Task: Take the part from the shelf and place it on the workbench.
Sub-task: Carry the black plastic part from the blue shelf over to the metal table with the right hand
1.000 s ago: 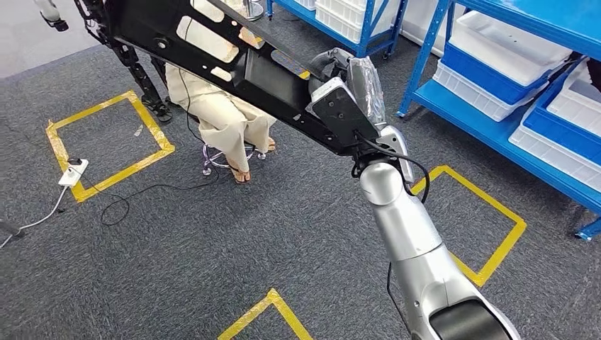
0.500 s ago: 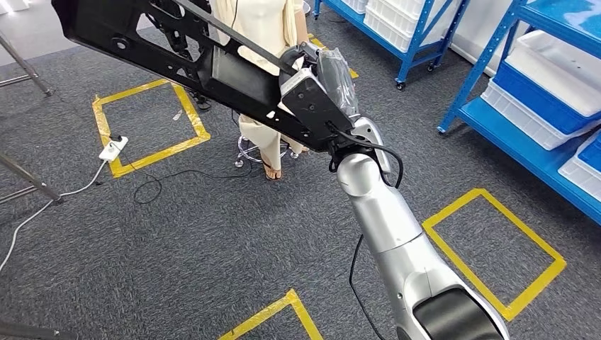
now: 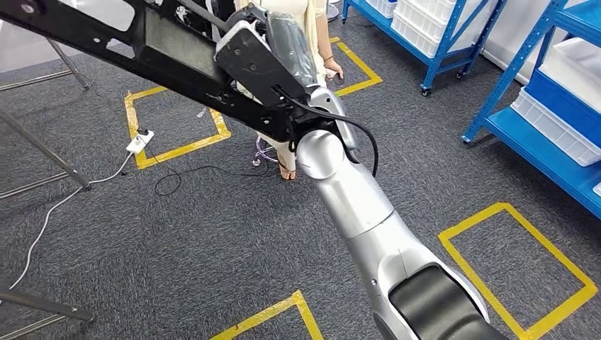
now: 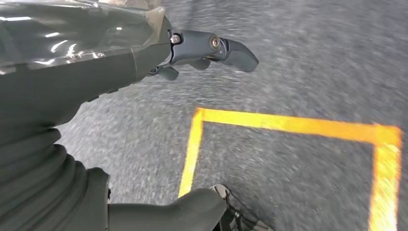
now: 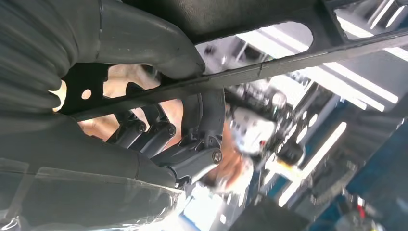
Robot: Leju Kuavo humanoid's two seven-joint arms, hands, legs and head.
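The part [image 3: 152,46] is a long black frame with cut-out openings, held up in the air and running from the upper left of the head view to its middle. My right hand [image 3: 266,49] grips it at its near end, and the silver arm rises to it from the lower right. In the right wrist view, the fingers [image 5: 159,137] curl around a thin bar of the part [image 5: 288,60]. My left hand [image 4: 144,53] hangs over the grey carpet with thumb and fingers apart, holding nothing.
A person in cream clothes [image 3: 312,25] sits on a stool just behind the part. Blue shelving [image 3: 538,120] with white bins stands at the right. Yellow tape squares [image 3: 517,269] mark the carpet. A power strip [image 3: 138,142] with cables and metal stand legs [image 3: 42,152] lie at the left.
The whole picture has shifted right, so the camera has turned left. The right hand still holds the part, now higher and further left in the picture.
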